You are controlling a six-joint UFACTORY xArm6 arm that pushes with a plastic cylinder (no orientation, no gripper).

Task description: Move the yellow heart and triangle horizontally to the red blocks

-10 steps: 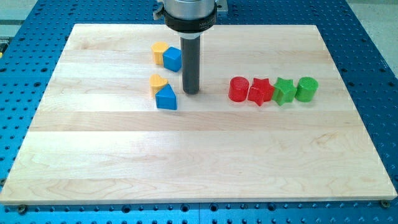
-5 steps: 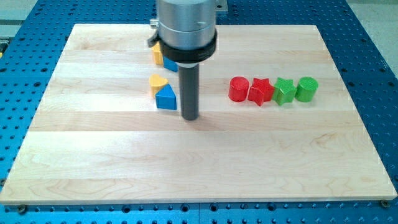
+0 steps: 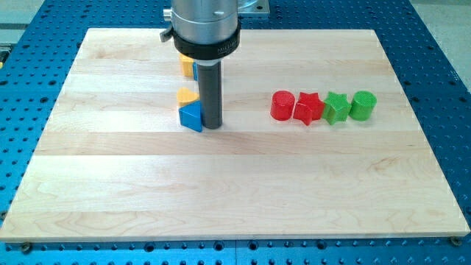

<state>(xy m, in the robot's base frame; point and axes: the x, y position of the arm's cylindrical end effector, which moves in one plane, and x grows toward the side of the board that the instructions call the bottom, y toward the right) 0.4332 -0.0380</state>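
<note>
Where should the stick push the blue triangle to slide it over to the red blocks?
There is nothing to grip with, so push. My tip sits at the blue triangle's right side, the wrong side. Come from the view's left and press its left face, since the red cylinder and red star lie to the right.

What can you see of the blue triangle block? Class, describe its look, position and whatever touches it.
The blue triangle is a small block of plain blue, plastic by its look, lying flat on the wooden board, left of centre. The yellow heart sits against its upper edge, partly hidden. My tip stands right at its right side, seemingly touching it. The red blocks lie well off to the view's right.
</note>
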